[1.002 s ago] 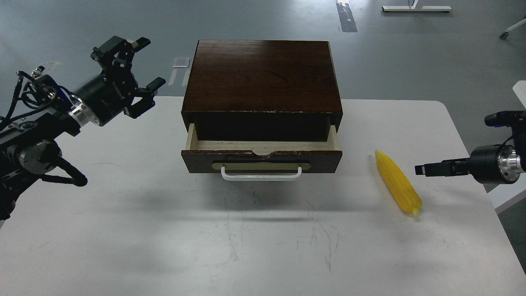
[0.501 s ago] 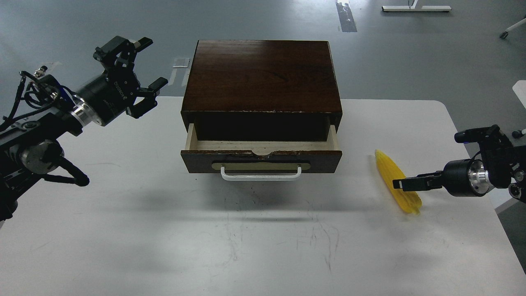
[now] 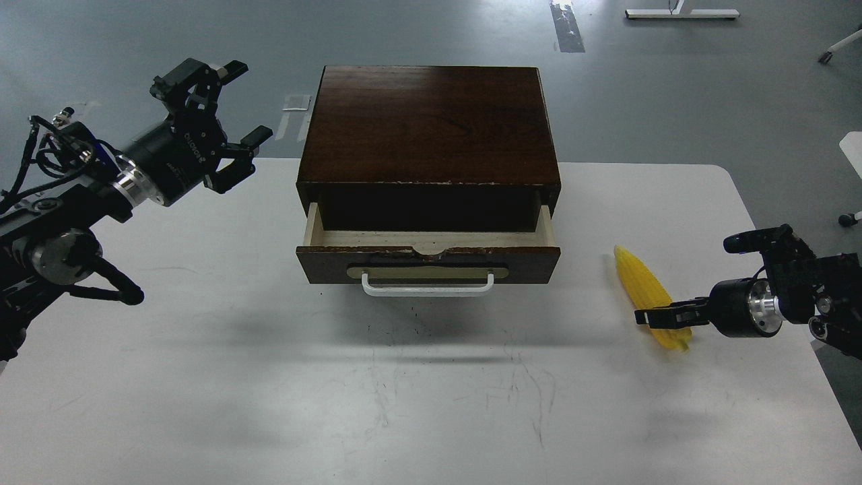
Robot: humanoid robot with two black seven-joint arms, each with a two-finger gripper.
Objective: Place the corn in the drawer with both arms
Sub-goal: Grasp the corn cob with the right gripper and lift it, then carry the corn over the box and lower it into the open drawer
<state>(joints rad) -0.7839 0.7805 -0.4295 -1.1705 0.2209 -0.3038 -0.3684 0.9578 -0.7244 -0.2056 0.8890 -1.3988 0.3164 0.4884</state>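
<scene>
The yellow corn (image 3: 644,284) lies on the white table (image 3: 202,377), to the right of the drawer. The drawer (image 3: 539,260) is pulled partly out of the dark wooden box (image 3: 431,121); its pale inside shows and its white handle (image 3: 428,290) faces me. My right gripper (image 3: 648,316) comes in low from the right and reaches over the corn's near, thick end; it is seen side-on as one dark bar, so I cannot tell its fingers apart. My left gripper (image 3: 244,118) is open and empty, raised left of the box's back corner.
The box stands at the table's far middle. The table's right edge (image 3: 818,350) runs to the right of the corn. Grey floor with a tape strip (image 3: 568,27) lies beyond the table.
My right gripper has moved left and down, from beside the corn to over its near end. The corn and drawer have not moved. My left arm has hardly shifted.
</scene>
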